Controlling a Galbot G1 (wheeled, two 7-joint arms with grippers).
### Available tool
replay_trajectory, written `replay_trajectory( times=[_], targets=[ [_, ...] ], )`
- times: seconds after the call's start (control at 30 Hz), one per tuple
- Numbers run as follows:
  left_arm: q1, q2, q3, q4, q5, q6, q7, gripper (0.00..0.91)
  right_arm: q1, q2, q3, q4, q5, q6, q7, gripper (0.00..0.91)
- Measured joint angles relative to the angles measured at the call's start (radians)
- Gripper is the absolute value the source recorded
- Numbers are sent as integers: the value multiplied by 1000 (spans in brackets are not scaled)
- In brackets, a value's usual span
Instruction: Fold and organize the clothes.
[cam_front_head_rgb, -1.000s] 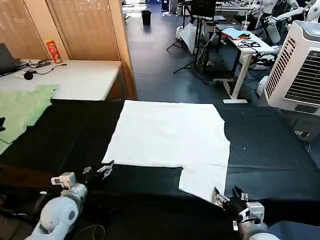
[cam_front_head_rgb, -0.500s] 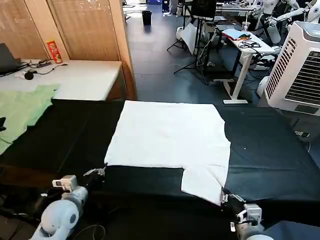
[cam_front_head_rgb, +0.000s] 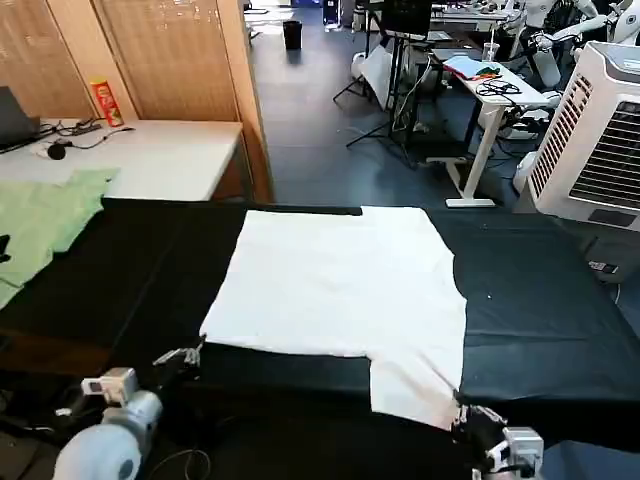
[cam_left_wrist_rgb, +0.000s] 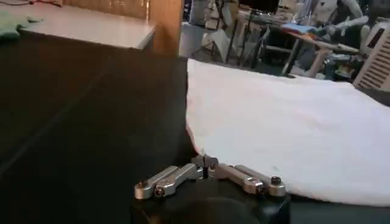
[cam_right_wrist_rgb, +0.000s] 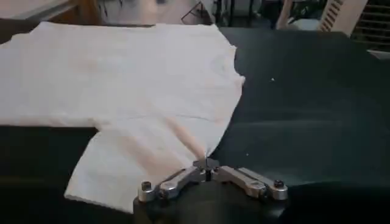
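Observation:
The white T-shirt (cam_front_head_rgb: 340, 280) lies flat and plain side up on the black table (cam_front_head_rgb: 540, 300), one short sleeve hanging toward the near edge. No lettering shows. My left gripper (cam_front_head_rgb: 192, 352) is at the near left corner of the shirt, shut on the hem corner (cam_left_wrist_rgb: 194, 146); its fingertips meet in the left wrist view (cam_left_wrist_rgb: 206, 162). My right gripper (cam_front_head_rgb: 462, 412) is at the near right, shut on the tip of the sleeve (cam_right_wrist_rgb: 152, 158), seen pinched in the right wrist view (cam_right_wrist_rgb: 206, 163). The cloth (cam_left_wrist_rgb: 292, 122) runs taut away from both grippers.
A pale green garment (cam_front_head_rgb: 40, 215) lies at the table's far left. Behind it stands a white table (cam_front_head_rgb: 150, 150) with an orange can (cam_front_head_rgb: 103, 101) and cables. A white cooling unit (cam_front_head_rgb: 600, 140) stands at the right, with desks beyond.
Both grippers have drawn back toward the near edge with the shirt held. The shirt has slid nearer, and a strip of black table now shows past its far edge.

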Motion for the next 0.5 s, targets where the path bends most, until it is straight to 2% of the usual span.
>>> replay_trajectory(
  times=[0.13, 0.3, 0.5],
  targets=[
    [-8, -32, 5, -7, 58, -36, -2, 0, 64, -40, 29, -48, 64, 86, -26, 20],
    [-78, -68, 32, 36, 122, -76, 3, 0, 192, -108, 17, -182, 86, 171, -42, 20],
    [-198, -83, 78, 126, 179, -99, 5, 0, 378, -151, -25, -340, 96, 202, -43, 20]
  ],
)
